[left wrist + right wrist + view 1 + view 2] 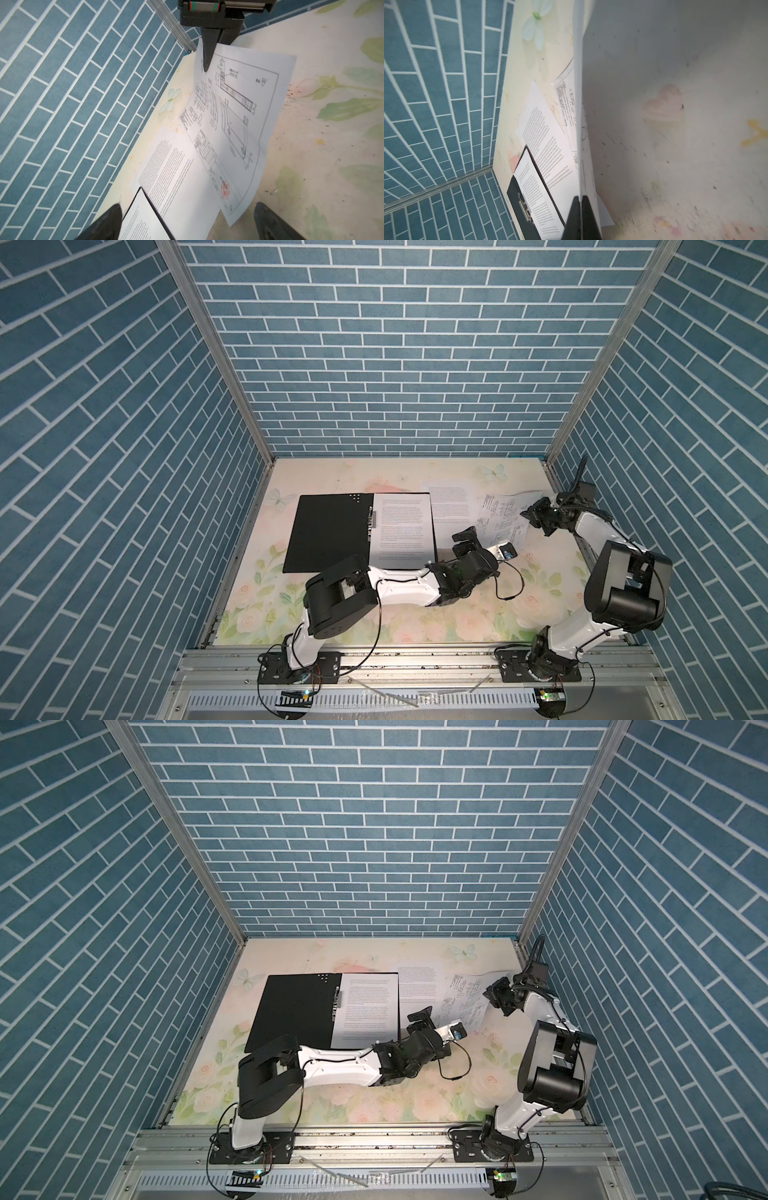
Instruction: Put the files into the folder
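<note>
In both top views I am finding the folder lying open and flat on the surface, black inside up, with a filed text sheet resting in its right half. A loose text sheet is lying just beside it. The right pincer is pinching the drawing sheet at the edge nearest its own arm, raising that side. The left pincer is hovering spread and empty by the near ends of both loose sheets. In the left wrist view the drawing sheet is sagging and overlapping the loose text sheet. In the right wrist view the jaws are pressing together on paper seen edge-on. I am judging the sheets light, limp and prone to sliding over each other. A second hold at the drawing sheet's free near corner is looking advisable.
</note>
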You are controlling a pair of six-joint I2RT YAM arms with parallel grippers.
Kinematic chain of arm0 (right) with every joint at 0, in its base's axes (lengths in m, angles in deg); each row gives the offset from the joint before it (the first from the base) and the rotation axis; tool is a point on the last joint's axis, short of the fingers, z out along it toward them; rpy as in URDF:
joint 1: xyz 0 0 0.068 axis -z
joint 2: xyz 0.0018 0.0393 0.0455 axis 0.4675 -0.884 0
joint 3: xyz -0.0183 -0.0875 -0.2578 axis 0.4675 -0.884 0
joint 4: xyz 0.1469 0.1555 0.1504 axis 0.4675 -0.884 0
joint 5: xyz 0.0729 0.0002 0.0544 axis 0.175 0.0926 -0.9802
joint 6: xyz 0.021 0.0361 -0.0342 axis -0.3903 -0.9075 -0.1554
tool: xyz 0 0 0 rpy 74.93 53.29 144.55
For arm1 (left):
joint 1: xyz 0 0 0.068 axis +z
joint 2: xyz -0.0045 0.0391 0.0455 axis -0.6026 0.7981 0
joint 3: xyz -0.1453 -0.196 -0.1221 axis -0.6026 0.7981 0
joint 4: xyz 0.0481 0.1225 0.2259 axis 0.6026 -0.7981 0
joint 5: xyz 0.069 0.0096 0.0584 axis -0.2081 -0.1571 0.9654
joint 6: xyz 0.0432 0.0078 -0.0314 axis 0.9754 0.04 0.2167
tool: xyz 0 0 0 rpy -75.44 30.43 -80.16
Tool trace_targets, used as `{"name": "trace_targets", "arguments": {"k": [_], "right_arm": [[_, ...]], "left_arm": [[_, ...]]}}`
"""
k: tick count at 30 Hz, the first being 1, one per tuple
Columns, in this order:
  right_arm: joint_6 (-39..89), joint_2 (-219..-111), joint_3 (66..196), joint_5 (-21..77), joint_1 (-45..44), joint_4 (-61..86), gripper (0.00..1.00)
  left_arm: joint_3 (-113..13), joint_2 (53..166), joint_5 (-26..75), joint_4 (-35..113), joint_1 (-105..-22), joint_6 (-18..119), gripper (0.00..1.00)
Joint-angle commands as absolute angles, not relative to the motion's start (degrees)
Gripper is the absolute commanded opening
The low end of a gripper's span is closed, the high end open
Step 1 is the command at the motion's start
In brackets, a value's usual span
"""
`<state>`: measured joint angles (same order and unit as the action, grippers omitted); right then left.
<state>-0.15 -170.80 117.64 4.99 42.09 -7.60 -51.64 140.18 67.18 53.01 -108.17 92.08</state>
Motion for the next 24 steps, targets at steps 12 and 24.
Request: {"name": "trace_targets", "arguments": {"k": [12,24], "right_arm": [[2.1,-171.3,133.2,11.5,30.1,-16.5,0.0],[-1.8,-183.1,156.5,7.1,10.6,-18.7,0.0]], "left_arm": [[-38.7,124.3,66.1,47.6,-98.3,68.1,1.0],[-27.2,110.2,63.8,38.4,-82.0,49.8,1.0]]}}
